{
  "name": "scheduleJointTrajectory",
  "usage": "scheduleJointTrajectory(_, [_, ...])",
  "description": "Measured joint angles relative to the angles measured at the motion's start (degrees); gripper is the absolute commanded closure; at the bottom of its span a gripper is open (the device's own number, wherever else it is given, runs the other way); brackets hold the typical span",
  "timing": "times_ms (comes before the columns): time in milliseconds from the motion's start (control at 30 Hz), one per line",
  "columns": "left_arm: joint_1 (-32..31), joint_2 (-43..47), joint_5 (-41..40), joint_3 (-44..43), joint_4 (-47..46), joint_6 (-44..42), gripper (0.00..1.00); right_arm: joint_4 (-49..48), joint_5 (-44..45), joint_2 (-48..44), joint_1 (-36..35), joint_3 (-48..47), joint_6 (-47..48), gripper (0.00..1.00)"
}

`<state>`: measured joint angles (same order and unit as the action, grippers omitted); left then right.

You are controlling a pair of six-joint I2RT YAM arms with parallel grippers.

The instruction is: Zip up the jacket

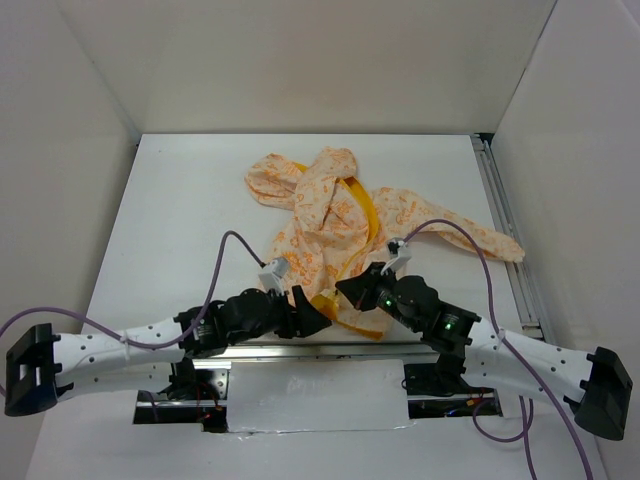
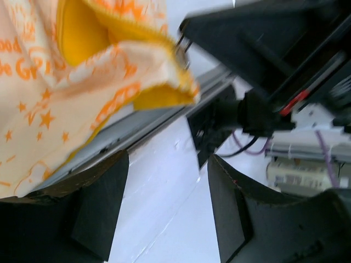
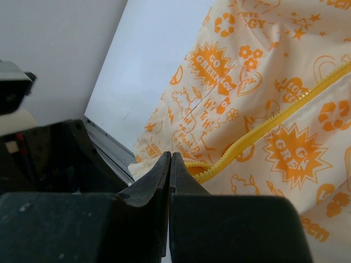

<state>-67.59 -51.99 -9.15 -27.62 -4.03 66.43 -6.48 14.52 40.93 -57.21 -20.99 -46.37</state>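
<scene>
Walls (image 1: 300, 60): plain white panels close in the left, far and right sides.
Table (image 1: 180, 200): flat, smooth and white.
Left gripper (image 2: 167, 164): black fingers spread wide with only bare table between them. It sits at the near edge, just beside the jacket's lower hem.
Cables (image 1: 225, 260): purple, 1 looping up from each arm.
Jacket (image 1: 330, 215): crumpled in the middle of the table, toward the far side, with its front open. It is thin cream cloth with a yellow lining, and 1 sleeve trails out to the right.
Writing: the orange starburst print (image 3: 211, 63) reads "GO GREEN". Around it are stars, flowers, hearts and recycling arrows.
Zipper (image 3: 274, 123): a yellow toothed strip running diagonally across the cloth.
Right gripper (image 3: 170, 159): fingers pressed together, tips at the jacket's lower edge, just beside the zipper's end. No cloth is caught between them.
Rail (image 1: 505, 230): grey metal along the table's right edge.
</scene>
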Motion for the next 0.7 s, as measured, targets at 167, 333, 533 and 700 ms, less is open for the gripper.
scheduleJointTrajectory(167, [0.00,-1.57,-6.03,-5.64,0.44,2.73,0.29,-0.37,-1.73,0.00,-0.02,0.07,-0.02,1.00])
scheduleJointTrajectory(333, [0.02,-4.68,-10.10,-9.88,1.70,5.11,0.34,-0.94,-2.38,-0.02,-0.02,0.42,-0.04,1.00])
scheduleJointTrajectory(533, [0.02,-7.63,-11.91,-12.17,6.62,9.35,0.39,-1.16,-2.36,-1.03,-0.02,0.92,-0.26,1.00])
scheduleJointTrajectory(700, [0.00,-7.26,-11.85,-12.00,9.16,12.52,0.40,-1.66,-1.66,-2.21,-0.02,1.09,-0.66,1.00])
